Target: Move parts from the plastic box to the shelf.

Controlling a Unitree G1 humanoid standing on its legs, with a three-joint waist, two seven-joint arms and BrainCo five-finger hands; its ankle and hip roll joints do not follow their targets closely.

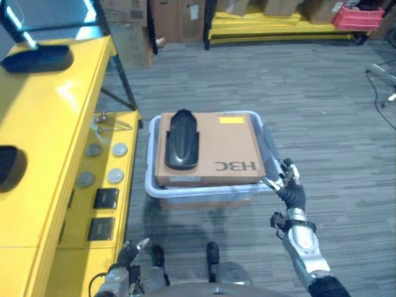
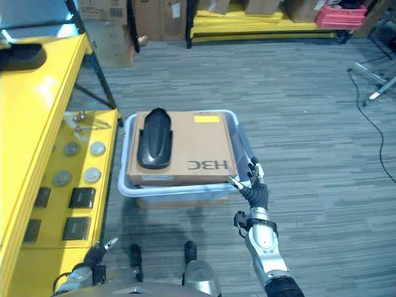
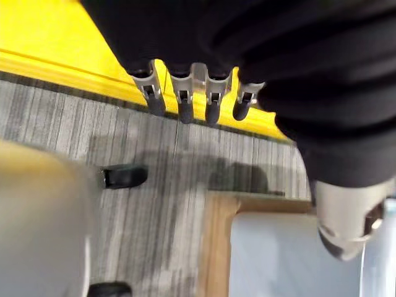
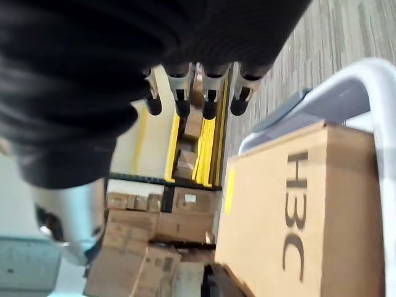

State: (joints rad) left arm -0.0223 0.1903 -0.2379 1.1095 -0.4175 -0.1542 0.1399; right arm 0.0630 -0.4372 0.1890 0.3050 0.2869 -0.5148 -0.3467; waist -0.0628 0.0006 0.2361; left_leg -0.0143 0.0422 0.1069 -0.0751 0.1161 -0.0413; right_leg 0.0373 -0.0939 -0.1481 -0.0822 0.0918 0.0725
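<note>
A pale plastic box (image 1: 185, 193) stands on the floor in front of me. Inside it lies a brown cardboard carton (image 1: 229, 148), and a black curved part (image 1: 182, 141) rests on the carton's left half. The yellow shelf (image 1: 55, 124) runs along my left, with one dark part (image 1: 37, 59) at its far end and another (image 1: 9, 166) nearer. My right hand (image 1: 289, 187) is open, fingers (image 4: 192, 93) straight, just off the box's near right corner and holding nothing. My left hand (image 1: 127, 255) hangs low beside the shelf, fingers (image 3: 179, 93) straight and empty.
The shelf's lower level (image 1: 102, 204) carries round silver discs and flat black squares. A wooden base (image 3: 216, 247) sits under the plastic box. Cardboard cartons (image 1: 167, 15), yellow racking (image 1: 278, 28) and a red crate (image 1: 359, 15) line the far wall. Grey carpet spreads to the right.
</note>
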